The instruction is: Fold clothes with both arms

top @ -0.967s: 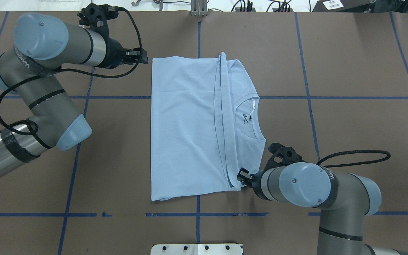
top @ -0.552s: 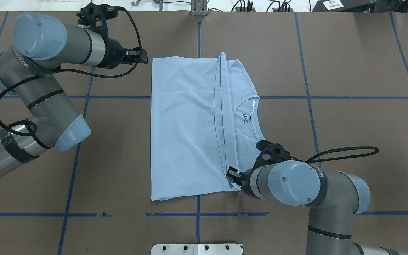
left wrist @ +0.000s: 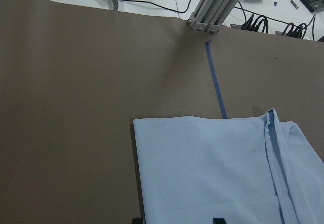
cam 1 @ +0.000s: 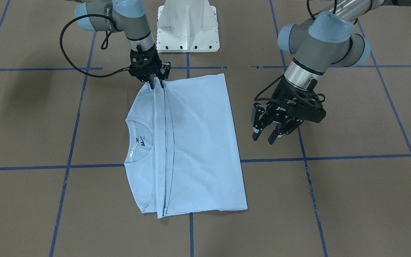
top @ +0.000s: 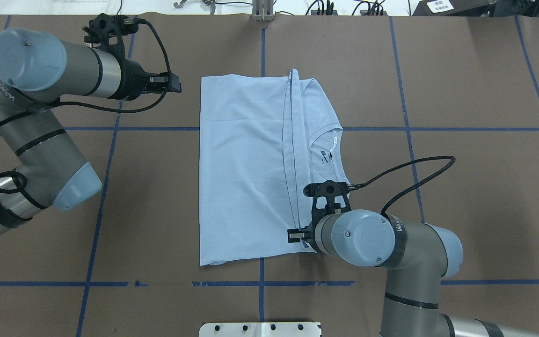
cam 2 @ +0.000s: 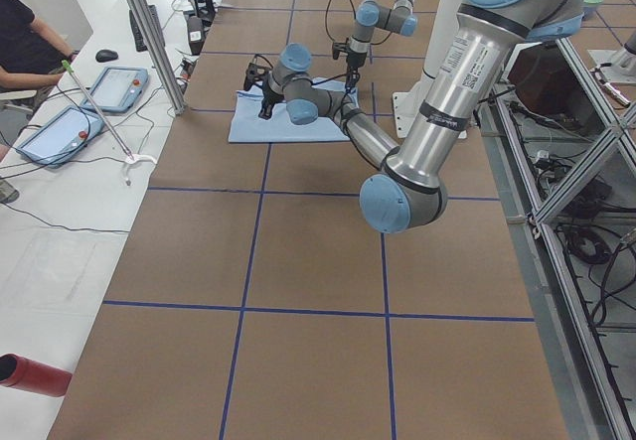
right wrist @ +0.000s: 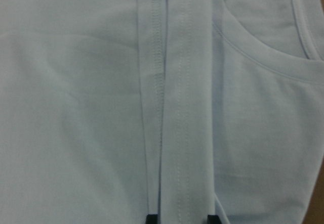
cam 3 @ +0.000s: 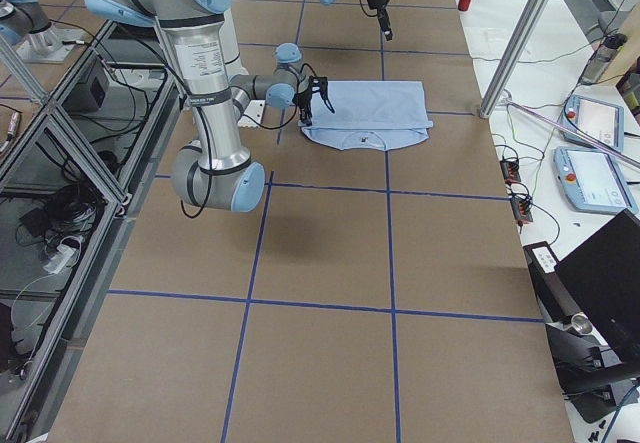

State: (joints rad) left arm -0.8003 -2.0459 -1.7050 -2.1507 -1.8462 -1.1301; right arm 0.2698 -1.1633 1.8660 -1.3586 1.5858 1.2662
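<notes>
Where the front-facing camera looks down on the table [cam 1: 351, 200], the shirt [cam 1: 198, 142] lies folded flat at its middle. The left arm [cam 1: 298, 69] holds its jaws open over bare table, just beside the shirt. From overhead, the right arm [top: 363, 236] stands over the hem's end nearest the robot. Its wrist view shows jaws parted astride the stitched hem [right wrist: 185, 107], not yet closed. The cloth looks soft, light and limp, so pinch all its layers at the corners.
</notes>
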